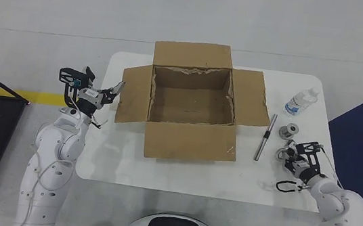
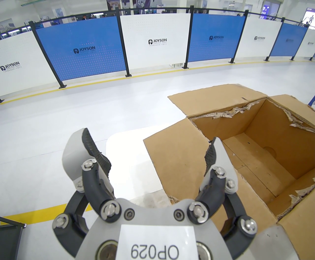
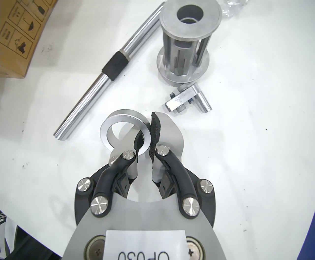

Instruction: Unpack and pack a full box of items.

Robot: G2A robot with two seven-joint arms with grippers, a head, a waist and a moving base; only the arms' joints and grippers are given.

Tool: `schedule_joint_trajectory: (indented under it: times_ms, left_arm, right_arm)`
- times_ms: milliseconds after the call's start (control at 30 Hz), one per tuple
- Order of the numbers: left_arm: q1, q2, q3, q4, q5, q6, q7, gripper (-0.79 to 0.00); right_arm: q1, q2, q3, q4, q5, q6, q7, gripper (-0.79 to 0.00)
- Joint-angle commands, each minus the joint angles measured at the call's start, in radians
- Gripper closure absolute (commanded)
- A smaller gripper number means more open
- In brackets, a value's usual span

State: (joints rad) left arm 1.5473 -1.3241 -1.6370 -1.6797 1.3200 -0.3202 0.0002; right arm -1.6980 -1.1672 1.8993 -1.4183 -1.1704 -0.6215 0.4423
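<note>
The box (image 1: 188, 141) stands open at the centre of the top view on the white worktop (image 1: 121, 163). The left end effector (image 1: 112, 91) hangs spread wide just beside the box's left flap. At lower right, well apart from the box, the right end effector (image 3: 147, 130) clamps a metal ring (image 3: 123, 119) near a rod (image 3: 98, 83), a spool (image 3: 187, 49) and a bracket (image 3: 187, 99).

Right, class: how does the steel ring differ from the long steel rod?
The ring is a flat hoop; the rod is long and straight. The ring is clamped in the right gripper; the rod lies free on the table. The rod wears a black band; the ring is bare. Both are shiny metal.
</note>
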Motion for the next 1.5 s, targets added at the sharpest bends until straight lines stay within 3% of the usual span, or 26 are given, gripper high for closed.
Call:
schedule_joint_trajectory:
  times_ms: [0, 233, 567, 867, 933, 1033, 1367, 1467]
  left_arm:
    - [0.000, 0.000, 0.000, 0.000, 0.000, 0.000, 0.000, -0.785]
    - [0.000, 0.000, 0.000, 0.000, 0.000, 0.000, 0.000, -0.785]
    - [0.000, 0.000, 0.000, 0.000, 0.000, 0.000, 0.000, -0.785]
    - [0.000, 0.000, 0.000, 0.000, 0.000, 0.000, 0.000, -0.785]
    - [0.000, 0.000, 0.000, 0.000, 0.000, 0.000, 0.000, -0.785]
    - [0.000, 0.000, 0.000, 0.000, 0.000, 0.000, 0.000, -0.785]
    - [0.000, 0.000, 0.000, 0.000, 0.000, 0.000, 0.000, -0.785]
    - [0.000, 0.000, 0.000, 0.000, 0.000, 0.000, 0.000, -0.785]
  right_arm:
    - [0.002, 0.001, -0.005, 0.002, -0.004, 0.017, 0.003, 0.000]
    - [-0.008, 0.007, -0.011, -0.008, -0.013, 0.025, 0.008, 0.000]
    - [-0.072, 0.022, 0.023, -0.074, 0.046, -0.102, -0.024, 0.000]
    - [-0.067, 0.025, -0.021, -0.108, 0.015, -0.035, 0.003, 0.000]
    - [-0.056, 0.026, -0.033, -0.098, 0.007, -0.023, 0.020, -0.034]
    - [-0.048, 0.028, -0.041, -0.091, 0.002, -0.019, 0.023, -0.154]
    - [-0.072, 0.035, -0.023, -0.109, 0.042, -0.020, -0.028, -0.200]
    - [-0.102, 0.035, 0.010, -0.132, 0.139, -0.058, -0.093, -0.348]
